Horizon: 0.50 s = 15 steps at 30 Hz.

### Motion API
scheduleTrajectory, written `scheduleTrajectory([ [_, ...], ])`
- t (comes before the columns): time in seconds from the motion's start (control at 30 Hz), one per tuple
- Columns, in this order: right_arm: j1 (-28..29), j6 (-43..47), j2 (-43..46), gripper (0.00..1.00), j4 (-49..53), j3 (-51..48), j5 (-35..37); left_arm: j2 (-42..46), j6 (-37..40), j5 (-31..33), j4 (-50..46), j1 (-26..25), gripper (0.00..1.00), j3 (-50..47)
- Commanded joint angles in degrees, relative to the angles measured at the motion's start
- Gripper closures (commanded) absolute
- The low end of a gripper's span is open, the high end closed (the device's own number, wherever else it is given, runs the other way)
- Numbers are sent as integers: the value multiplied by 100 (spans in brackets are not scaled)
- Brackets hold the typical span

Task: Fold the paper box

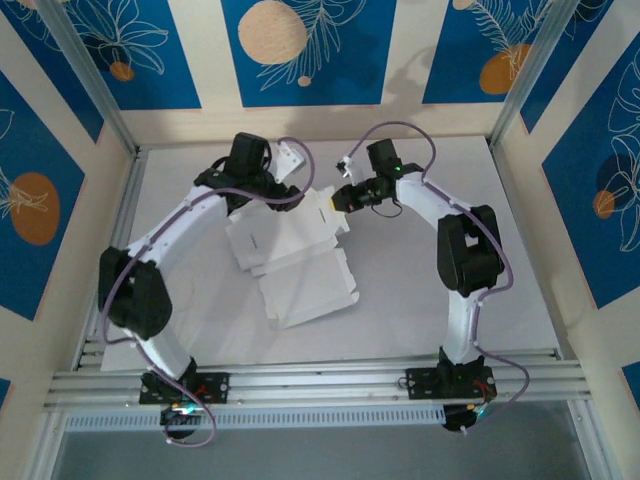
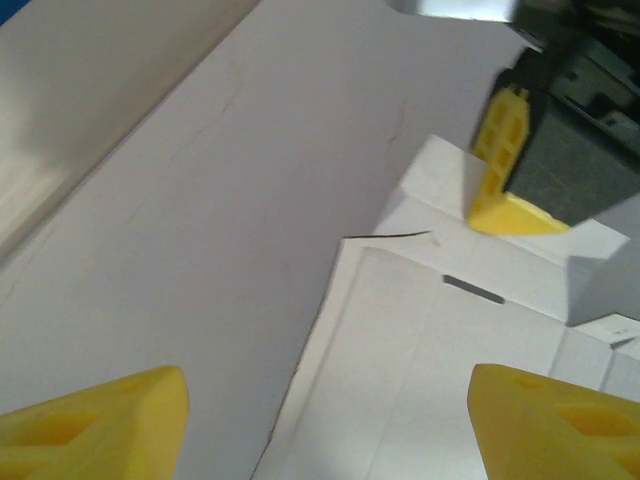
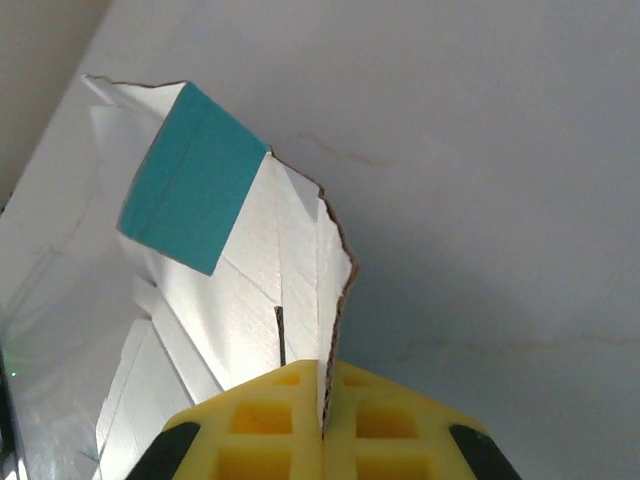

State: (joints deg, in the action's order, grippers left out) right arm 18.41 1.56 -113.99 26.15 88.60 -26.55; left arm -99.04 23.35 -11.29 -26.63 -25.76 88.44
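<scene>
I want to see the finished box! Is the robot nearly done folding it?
Not nearly. Done: only one flap is bent over, showing its blue side. In hand: the right gripper is shut on an edge of the paper box, and the left gripper hangs open above it. Left: the rest of the sheet lies mostly flat, white side up, so nearly all folds remain.

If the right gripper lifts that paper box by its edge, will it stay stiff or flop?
Probably floppy: the paper box is thin creased card, pinched at one edge by the right gripper, with a flap folded over. Likely light, so it may slide on the smooth table.
</scene>
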Motion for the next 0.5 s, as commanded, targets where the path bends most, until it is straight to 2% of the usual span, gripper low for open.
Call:
scheduleTrajectory([
  [0.0,-71,300,55,100,-489,-111,-644,-522,1274,-909,-639,58,26,635],
  [0.17,-294,442,-41,100,-446,9,-1037,-1011,2240,-825,-510,40,26,788],
  [0.33,-314,605,136,100,-643,-298,-1021,-1109,2728,-394,-74,36,27,514],
  [0.47,-328,646,306,100,-842,-655,-823,-907,2947,-229,293,36,33,69],
])
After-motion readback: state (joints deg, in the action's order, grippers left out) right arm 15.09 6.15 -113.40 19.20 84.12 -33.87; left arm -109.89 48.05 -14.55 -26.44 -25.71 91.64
